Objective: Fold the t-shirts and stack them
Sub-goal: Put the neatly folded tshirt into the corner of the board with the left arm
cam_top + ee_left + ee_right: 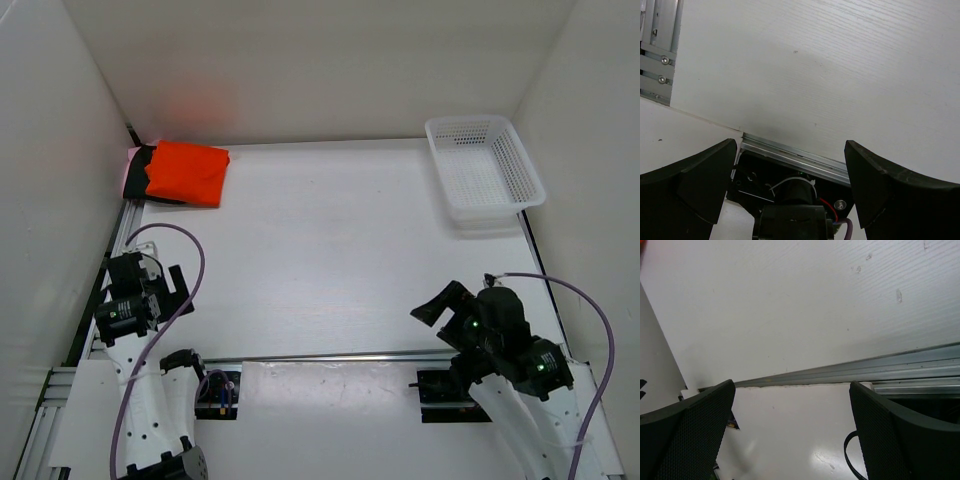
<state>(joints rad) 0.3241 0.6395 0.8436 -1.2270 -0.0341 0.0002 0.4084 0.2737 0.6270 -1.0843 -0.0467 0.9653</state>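
A folded bright orange-red t-shirt [186,172] lies on top of a folded black t-shirt [146,166], with a light pink t-shirt [131,175] showing as a thin edge underneath, stacked at the table's far left corner. My left gripper [170,290] is open and empty near the table's front left, far from the stack; in the left wrist view [790,185] its jaws stand wide apart over the arm's base. My right gripper [440,305] is open and empty at the front right; in the right wrist view [790,430] its jaws are wide apart.
A white plastic mesh basket [484,165] stands empty at the far right. White walls enclose the table at left, back and right. A metal rail [330,356] runs along the near edge between the arm bases.
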